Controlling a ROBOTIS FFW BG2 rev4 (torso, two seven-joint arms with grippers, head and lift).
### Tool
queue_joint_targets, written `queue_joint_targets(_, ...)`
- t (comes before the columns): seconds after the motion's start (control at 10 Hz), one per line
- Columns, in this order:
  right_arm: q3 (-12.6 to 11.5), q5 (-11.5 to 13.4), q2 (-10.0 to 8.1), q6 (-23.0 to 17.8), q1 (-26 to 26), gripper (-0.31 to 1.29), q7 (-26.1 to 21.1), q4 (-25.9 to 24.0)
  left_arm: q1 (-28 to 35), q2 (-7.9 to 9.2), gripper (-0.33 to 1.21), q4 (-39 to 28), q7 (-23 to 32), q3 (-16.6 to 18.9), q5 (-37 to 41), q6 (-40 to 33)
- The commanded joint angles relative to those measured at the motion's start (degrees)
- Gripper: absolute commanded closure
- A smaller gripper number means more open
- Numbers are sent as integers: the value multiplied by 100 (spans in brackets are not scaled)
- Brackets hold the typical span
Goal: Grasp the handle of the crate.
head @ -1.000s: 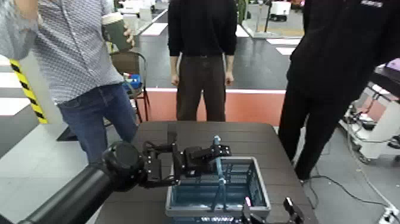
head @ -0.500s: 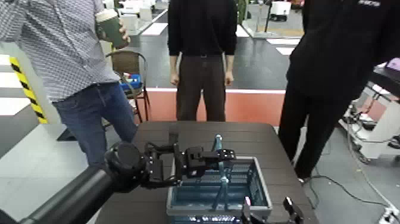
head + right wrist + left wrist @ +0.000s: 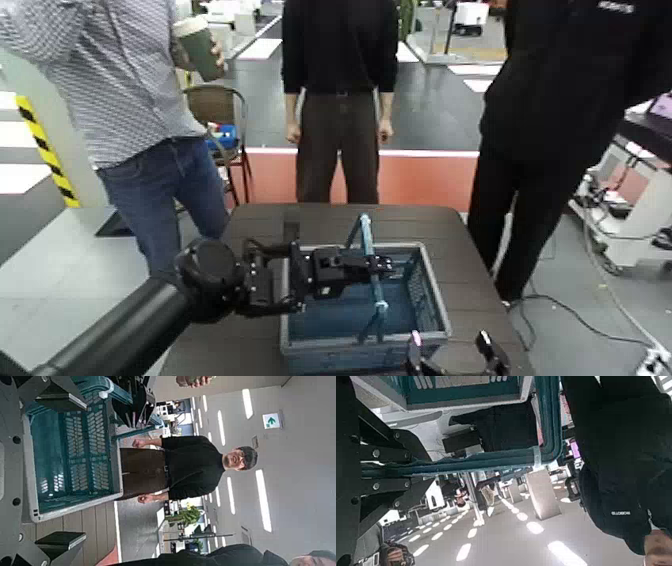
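Rectangular plastic crate (image 3: 362,315) with light grey rim and teal-blue slotted walls, set on the dark wooden table (image 3: 420,225) toward its near edge, directly ahead in the head view. Thin teal-blue bail handle (image 3: 367,258) arched upright across the crate's middle, leaning slightly. Black left gripper (image 3: 372,265) reached in from the left side over the crate's rim, fingers clamped around the handle bar near its upper part; confirmed in the left wrist view, with the teal bar (image 3: 486,457) running between the dark fingers (image 3: 376,459) and held tight against them. Crate's far end looking slightly raised off the table in the head view, though contact underneath not clear. Right gripper (image 3: 452,352) low at the near table edge, just in front of the crate's near right corner, its two black fingers spread apart and holding nothing; same fingers (image 3: 55,544) visible at the edges of the right wrist view, with the crate (image 3: 67,455) close before them. Three standing people beyond the table: one in a patterned shirt and jeans (image 3: 140,110) holding a dark green cup (image 3: 198,47), one in a black top and brown trousers (image 3: 338,95), one in black clothing (image 3: 560,120) on the right.
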Motion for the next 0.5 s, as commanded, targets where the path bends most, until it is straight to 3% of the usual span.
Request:
queue_joint_targets(0.1, 0, -3, 1, 0, 9, 15, -6, 0, 12, 27, 119, -25, -37, 0, 0, 59)
queue_joint_targets(0.5, -26, -11, 19, 18, 35, 15, -6, -9, 39, 256, 119, -262, -37, 62, 35, 411)
